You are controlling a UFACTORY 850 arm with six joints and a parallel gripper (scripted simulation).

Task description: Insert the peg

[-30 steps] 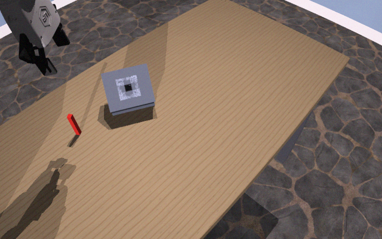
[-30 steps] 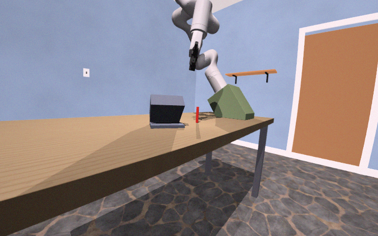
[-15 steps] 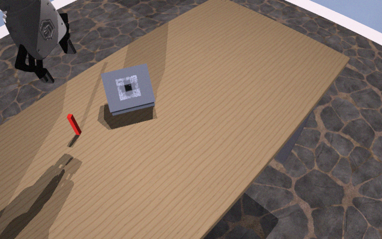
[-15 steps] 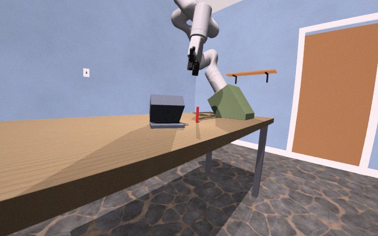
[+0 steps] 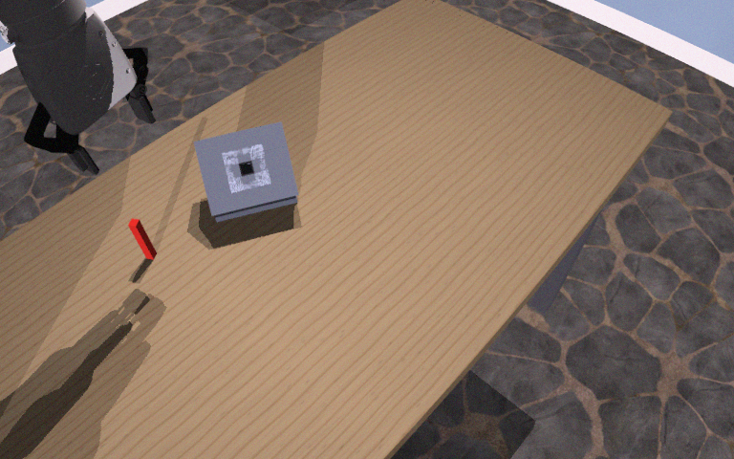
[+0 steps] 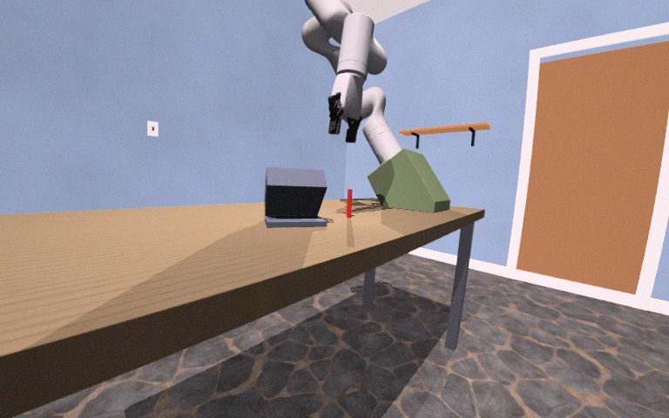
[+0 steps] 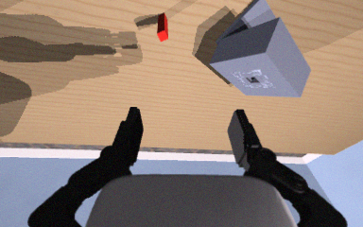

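A red peg [image 5: 141, 238] stands upright on the wooden table, left of the grey block. It also shows in the exterior view [image 6: 348, 203] and in the wrist view [image 7: 163, 26]. The grey block has a sloped panel [image 5: 246, 168] with a dark square hole [image 5: 247, 168] inside a white frame; the hole also shows in the wrist view [image 7: 253, 80]. My gripper [image 6: 343, 129] hangs high above the table, well above the peg and apart from it. Its fingers are wide open and empty. In the top view the gripper [image 5: 116, 138] is at the upper left.
The arm's green base [image 6: 408, 182] sits on the table's end behind the peg. A wooden wall shelf [image 6: 443, 129] hangs behind it. The table edge runs behind the fingers in the wrist view.
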